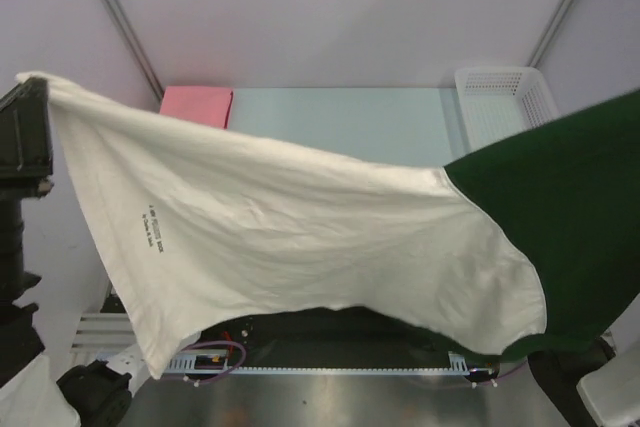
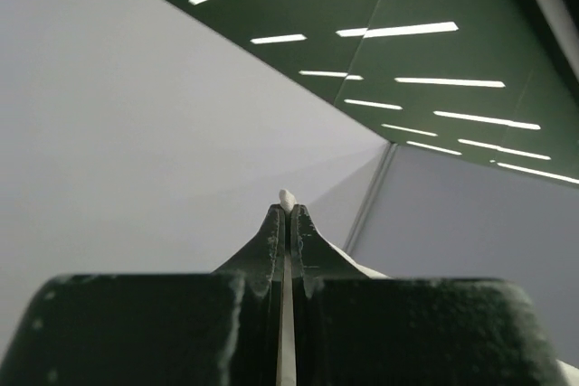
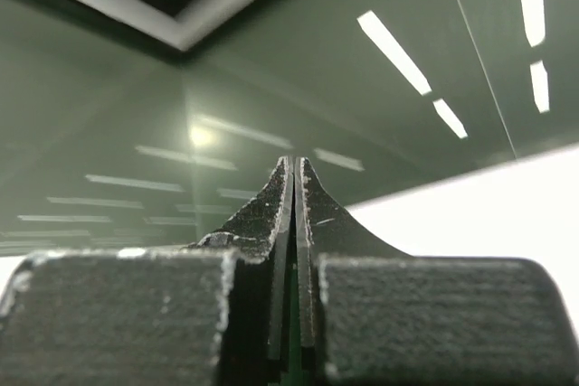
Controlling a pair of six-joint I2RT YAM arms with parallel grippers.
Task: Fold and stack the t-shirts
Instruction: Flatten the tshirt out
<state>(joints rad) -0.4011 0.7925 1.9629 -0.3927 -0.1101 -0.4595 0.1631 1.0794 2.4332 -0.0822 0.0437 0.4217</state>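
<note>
The cream-and-dark-green t-shirt (image 1: 300, 237) hangs spread in the air across the top view, its cream part to the left and its dark green part (image 1: 570, 217) to the right. Small black lettering (image 1: 153, 227) shows on the cream cloth. My left gripper (image 1: 33, 87) is shut on the shirt's upper left corner; a bit of cream cloth (image 2: 288, 196) pokes out past its tips (image 2: 289, 212). My right gripper (image 3: 294, 167) is shut with green cloth (image 3: 294, 359) between its jaws; it is out of sight in the top view. The folded pink-red shirt (image 1: 197, 105) lies at the table's far left.
A white mesh basket (image 1: 505, 102) stands at the far right of the pale table (image 1: 350, 117). The held shirt hides most of the table and both arm bases. The left arm (image 1: 18, 247) rises along the left edge. Both wrist cameras look up at ceiling lights.
</note>
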